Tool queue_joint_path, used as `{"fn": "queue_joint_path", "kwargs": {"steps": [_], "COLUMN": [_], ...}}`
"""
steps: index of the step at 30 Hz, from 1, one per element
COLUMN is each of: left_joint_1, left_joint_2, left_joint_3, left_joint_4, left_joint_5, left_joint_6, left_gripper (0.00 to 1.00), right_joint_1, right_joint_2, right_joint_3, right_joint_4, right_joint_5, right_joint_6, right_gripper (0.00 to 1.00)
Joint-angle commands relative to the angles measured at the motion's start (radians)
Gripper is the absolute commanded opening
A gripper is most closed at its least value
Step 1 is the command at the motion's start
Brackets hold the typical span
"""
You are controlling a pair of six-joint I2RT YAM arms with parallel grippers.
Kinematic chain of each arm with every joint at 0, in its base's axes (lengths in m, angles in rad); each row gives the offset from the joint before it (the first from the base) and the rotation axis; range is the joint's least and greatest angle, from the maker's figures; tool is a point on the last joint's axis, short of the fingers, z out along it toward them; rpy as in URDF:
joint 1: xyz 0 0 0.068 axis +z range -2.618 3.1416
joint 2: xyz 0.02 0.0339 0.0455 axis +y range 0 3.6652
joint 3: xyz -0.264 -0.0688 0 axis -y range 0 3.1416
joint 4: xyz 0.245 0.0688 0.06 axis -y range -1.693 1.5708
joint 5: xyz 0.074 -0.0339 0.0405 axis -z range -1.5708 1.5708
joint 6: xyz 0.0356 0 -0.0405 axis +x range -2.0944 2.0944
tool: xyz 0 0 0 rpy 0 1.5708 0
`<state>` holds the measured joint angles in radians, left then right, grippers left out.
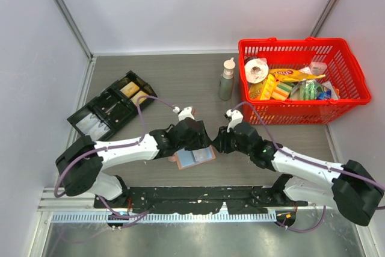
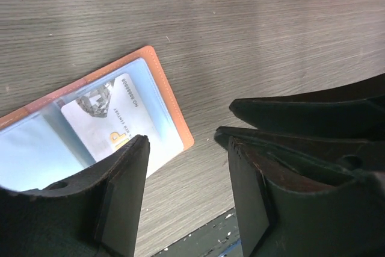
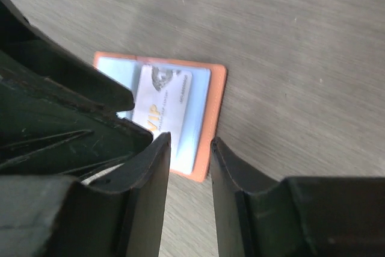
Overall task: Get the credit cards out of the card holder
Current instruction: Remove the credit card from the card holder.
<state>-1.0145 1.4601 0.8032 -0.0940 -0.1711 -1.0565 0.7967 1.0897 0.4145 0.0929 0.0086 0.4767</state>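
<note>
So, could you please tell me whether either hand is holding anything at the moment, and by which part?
Nothing looks held: the card holder lies open and flat, with the left hand and right hand poised over it, both open.

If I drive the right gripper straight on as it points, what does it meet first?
Probably the card holder, at its orange edge ahead of the right gripper; depth is unclear.

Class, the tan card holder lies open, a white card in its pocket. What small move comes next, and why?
Probably lower the left gripper onto the white VIP-printed card to press and slide it out: the gripper hangs open above it, and it sits pocketed in the flat tan leather card holder.
</note>
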Motion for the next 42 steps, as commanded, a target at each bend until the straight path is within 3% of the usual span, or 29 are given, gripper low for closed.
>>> {"fn": "queue_joint_path", "kwargs": {"steps": [1, 5, 12, 20, 29, 42], "left_joint_1": [-0.002, -0.004, 0.013, 0.065, 0.094, 0.103], "left_joint_2": [-0.139, -0.216, -0.241, -0.179, -0.109, -0.001], "left_joint_3": [-0.048, -0.139, -0.275, -0.302, -0.332, -0.358], "left_joint_4": [-0.025, -0.078, 0.088, 0.232, 0.319, 0.435], "left_joint_5": [-0.109, -0.143, -0.101, -0.018, 0.019, 0.068], "left_joint_6": [0.001, -0.043, -0.123, -0.132, -0.163, -0.201], "left_gripper": [0.6, 0.62, 0.52, 0.48, 0.47, 0.46], "right_joint_1": [-0.014, -0.014, -0.013, -0.043, -0.125, -0.145], "right_joint_2": [-0.06, 0.037, 0.188, 0.332, 0.384, 0.406], "right_joint_3": [0.027, 0.047, 0.096, 0.081, 0.004, -0.013], "right_joint_4": [0.039, 0.114, 0.209, 0.263, 0.281, 0.278], "right_joint_5": [0.024, -0.138, -0.297, -0.328, -0.371, -0.391], "right_joint_6": [0.005, 0.005, 0.014, 0.068, 0.118, 0.117], "right_gripper": [0.38, 0.38, 0.3, 0.22, 0.17, 0.16]}}
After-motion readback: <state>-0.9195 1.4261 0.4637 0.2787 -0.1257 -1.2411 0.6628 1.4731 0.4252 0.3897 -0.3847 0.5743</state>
